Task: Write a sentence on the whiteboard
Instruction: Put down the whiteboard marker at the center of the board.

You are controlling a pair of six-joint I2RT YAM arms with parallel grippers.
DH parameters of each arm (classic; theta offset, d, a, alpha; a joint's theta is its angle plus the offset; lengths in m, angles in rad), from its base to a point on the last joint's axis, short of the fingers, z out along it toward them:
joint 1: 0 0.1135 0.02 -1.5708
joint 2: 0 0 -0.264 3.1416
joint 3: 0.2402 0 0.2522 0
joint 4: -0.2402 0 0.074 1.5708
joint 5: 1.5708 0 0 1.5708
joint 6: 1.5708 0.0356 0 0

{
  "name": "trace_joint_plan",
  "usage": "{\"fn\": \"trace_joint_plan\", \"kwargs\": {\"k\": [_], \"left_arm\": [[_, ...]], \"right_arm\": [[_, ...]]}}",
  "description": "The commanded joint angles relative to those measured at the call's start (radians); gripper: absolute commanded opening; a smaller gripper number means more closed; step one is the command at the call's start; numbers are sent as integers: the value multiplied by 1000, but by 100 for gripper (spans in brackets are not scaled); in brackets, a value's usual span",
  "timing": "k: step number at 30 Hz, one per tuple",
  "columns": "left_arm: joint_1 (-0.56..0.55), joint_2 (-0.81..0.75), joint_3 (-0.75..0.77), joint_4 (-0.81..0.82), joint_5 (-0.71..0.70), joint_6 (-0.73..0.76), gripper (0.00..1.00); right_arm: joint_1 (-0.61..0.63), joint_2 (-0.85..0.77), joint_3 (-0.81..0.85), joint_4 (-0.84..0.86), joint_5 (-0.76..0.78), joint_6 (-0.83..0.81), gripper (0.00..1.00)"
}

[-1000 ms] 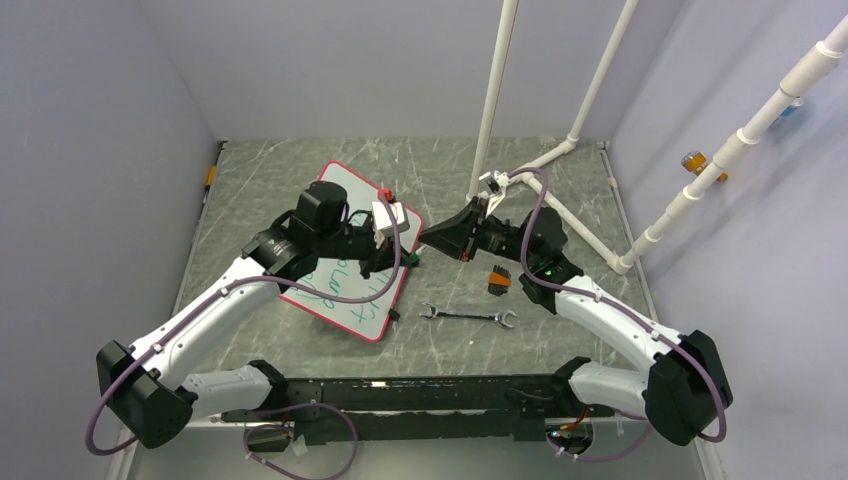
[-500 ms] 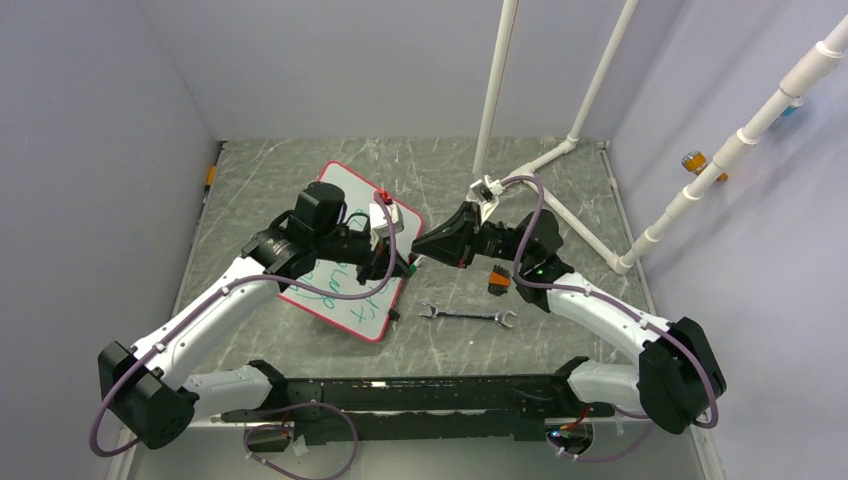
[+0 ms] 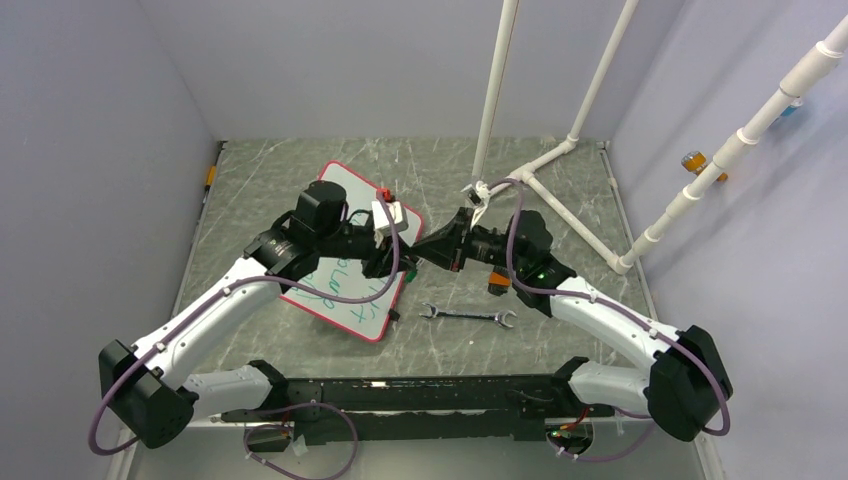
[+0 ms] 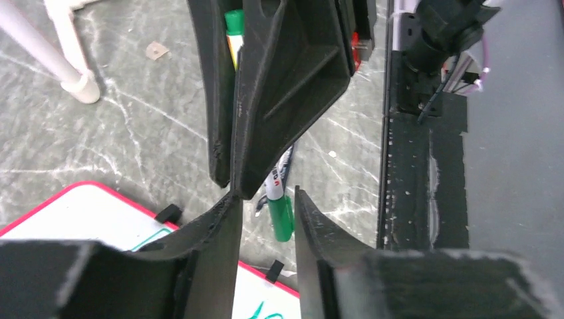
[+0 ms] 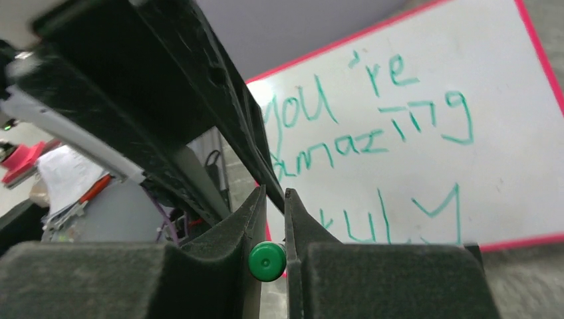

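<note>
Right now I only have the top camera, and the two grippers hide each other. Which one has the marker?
Observer: The right gripper. Its wrist view shows the marker pinched between its fingers.
Operator: And the other one?
Observer: The left gripper has its jaws apart, with the marker's green end between them.
Operator: Anything written?
Observer: Yes, the sentence on the whiteboard reads "you're amazing truly" in green.

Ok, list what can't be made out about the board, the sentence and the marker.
- Sentence, right wrist view: the last line's start is cut off by the right gripper.
- Board, top view: the left arm covers its middle; the visible writing is too small to read.
- Marker, left wrist view: the right gripper hides most of it; which end is the tip is unclear.
</note>
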Motion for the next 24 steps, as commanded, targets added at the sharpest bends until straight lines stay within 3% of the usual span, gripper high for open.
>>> {"fn": "trace_joint_plan", "kwargs": {"k": [1, 8, 10, 11, 20, 24], "left_arm": [[-10, -8, 47, 103, -80, 23, 43], [-9, -14, 41, 110, -229, 5, 65], [-11, -27, 27, 131, -275, -1, 90], [-11, -33, 19, 143, -300, -4, 98], [-10, -71, -79, 319, -646, -120, 99], [-10, -23, 8, 197, -782, -149, 100]], "right_arm": [[7, -7, 40, -240, 204, -58, 0], [7, 0, 143, -478, 450, -57, 0], [7, 11, 172, -554, 520, -59, 0], [7, 16, 185, -586, 556, -57, 0], [5, 119, 266, -736, 706, -53, 0], [4, 174, 294, -777, 755, -49, 0]]}}
